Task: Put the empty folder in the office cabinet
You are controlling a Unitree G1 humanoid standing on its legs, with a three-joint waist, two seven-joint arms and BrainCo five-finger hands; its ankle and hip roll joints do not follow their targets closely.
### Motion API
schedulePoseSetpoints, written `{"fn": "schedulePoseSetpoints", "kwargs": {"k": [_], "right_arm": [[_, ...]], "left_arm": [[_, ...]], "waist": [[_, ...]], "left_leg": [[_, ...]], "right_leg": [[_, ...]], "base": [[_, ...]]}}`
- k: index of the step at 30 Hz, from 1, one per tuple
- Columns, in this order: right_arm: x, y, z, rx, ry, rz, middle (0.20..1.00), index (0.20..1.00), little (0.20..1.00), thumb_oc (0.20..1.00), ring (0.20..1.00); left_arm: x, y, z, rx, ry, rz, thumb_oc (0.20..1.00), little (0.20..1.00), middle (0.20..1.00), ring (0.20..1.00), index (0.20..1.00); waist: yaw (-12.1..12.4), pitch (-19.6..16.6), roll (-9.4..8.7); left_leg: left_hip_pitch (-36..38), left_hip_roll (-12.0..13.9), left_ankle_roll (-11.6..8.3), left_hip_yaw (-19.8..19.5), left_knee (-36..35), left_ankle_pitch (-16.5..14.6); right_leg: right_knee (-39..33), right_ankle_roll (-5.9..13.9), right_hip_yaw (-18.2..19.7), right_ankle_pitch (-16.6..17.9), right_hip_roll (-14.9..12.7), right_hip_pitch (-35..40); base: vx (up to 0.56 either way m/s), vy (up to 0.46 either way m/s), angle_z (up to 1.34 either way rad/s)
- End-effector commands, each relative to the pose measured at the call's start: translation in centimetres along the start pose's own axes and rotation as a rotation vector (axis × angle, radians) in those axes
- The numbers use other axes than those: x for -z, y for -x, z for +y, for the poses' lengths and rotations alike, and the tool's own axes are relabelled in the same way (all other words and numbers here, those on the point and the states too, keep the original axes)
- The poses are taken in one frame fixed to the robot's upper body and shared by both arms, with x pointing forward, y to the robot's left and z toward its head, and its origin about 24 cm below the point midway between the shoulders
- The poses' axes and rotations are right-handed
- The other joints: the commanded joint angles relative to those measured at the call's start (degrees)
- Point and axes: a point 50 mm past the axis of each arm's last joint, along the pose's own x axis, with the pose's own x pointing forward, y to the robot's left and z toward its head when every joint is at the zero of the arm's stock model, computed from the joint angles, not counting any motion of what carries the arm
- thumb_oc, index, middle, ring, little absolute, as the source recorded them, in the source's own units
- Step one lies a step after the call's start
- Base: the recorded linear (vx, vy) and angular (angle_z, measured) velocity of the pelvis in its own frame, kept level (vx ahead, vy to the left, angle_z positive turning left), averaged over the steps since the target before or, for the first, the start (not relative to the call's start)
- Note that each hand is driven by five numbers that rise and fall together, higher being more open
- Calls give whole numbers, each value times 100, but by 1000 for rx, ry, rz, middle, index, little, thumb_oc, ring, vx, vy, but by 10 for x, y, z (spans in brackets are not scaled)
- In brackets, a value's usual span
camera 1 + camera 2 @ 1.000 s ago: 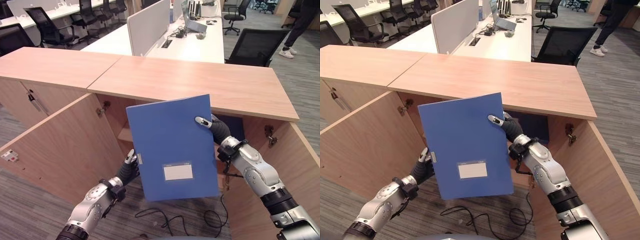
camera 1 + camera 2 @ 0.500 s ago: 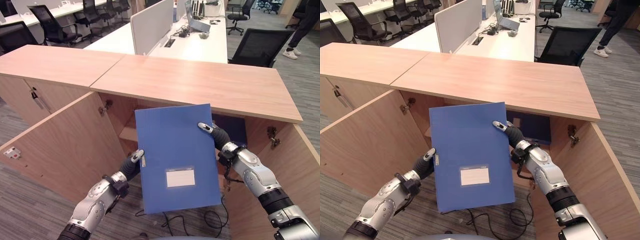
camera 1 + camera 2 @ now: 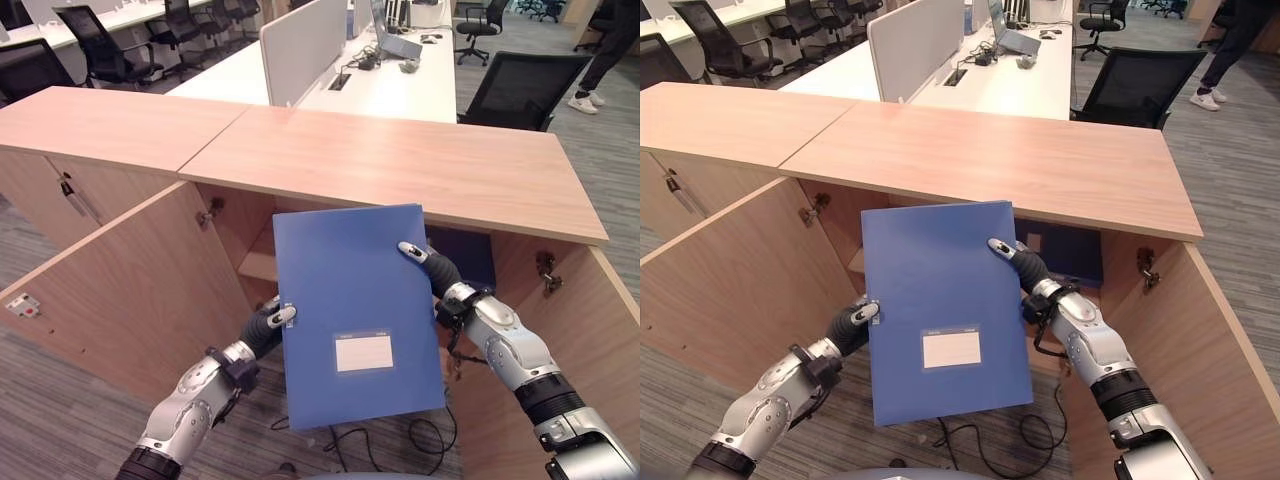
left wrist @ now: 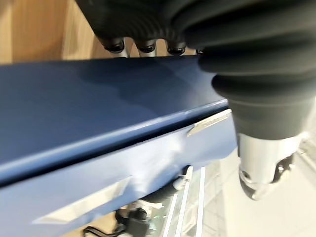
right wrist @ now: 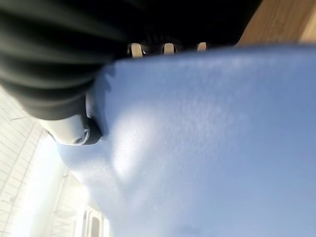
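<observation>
Office desks and black chairs stood beyond the low wooden cabinet point(image 3: 390, 160), whose doors hung open in front of you. You held the blue folder point(image 3: 355, 310) upright before the open compartment, in your right hand. Your left hand point(image 3: 262, 328) was spread open around its left edge, thumb on the front and fingers point(image 4: 140, 47) behind. Your right hand point(image 3: 435, 272) clamped the upper right edge, with its thumb on the front face.

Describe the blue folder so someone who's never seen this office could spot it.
Find the open wooden cabinet. Before its opening, the robot's right hand holds a flat blue rectangular folder upright; unlike the darker blue item inside, it has a white label.
</observation>
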Motion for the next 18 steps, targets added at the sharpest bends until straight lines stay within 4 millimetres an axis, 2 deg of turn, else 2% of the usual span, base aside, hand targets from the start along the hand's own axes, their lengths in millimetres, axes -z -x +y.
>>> {"fn": "schedulePoseSetpoints", "kwargs": {"k": [1,10,18], "right_arm": [[-42,-24,17,-54,105,-143,200,200,200,200,200],[-56,-24,28,-89,89,-210,200,200,200,200,200],[-77,-20,48,-148,93,-331,200,200,200,200,200]], "left_arm": [[-24,-16,-27,191,-139,-49,1000,1000,1000,1000,1000],[-8,-3,-8,135,-229,126,1000,1000,1000,1000,1000],[-2,-1,-2,82,-200,130,1000,1000,1000,1000,1000]], "waist": [[144,-124,-226],[131,-150,-205],[112,-166,-196]], "left_leg": [[-13,-98,81,-164,63,-415],[-19,-123,87,-186,49,-418],[-6,-141,105,-150,37,-428]], "right_leg": [[669,334,177,-238,-447,-331],[648,360,155,-210,-475,-329],[609,370,185,-195,-480,-323]], "base": [[0,0,0],[0,0,0],[0,0,0]]}}
